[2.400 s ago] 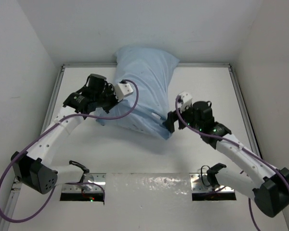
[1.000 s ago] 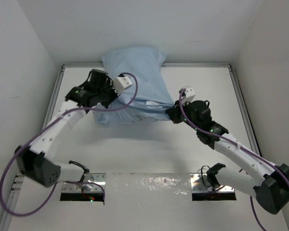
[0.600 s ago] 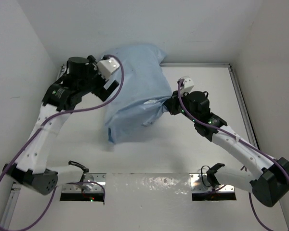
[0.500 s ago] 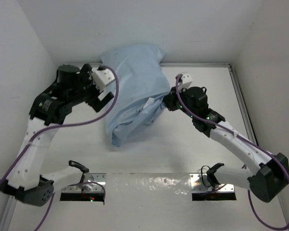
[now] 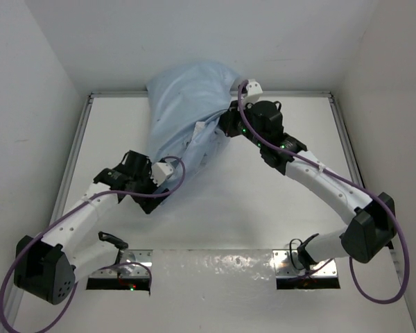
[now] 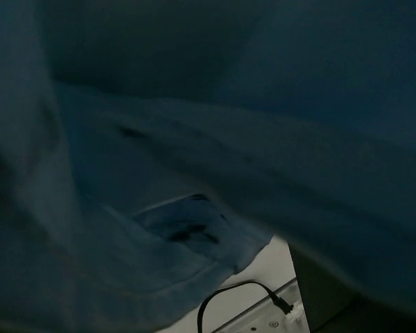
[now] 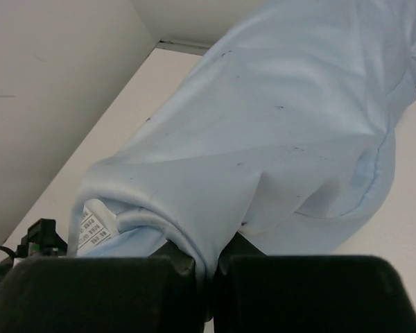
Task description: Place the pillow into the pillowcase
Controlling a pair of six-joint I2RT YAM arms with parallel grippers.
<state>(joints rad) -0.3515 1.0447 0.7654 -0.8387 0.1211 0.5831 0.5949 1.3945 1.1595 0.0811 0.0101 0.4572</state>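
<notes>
Right hand (image 7: 206,269), far out, pinches the pillowcase (image 5: 184,104); left hand (image 5: 155,190) beneath it (spread unclear).

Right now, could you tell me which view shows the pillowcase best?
The top external view: it takes in nearly the whole pillowcase, with the right gripper pinching one edge. The right wrist view shows one side close up; the left wrist view, only dark fabric.
</notes>
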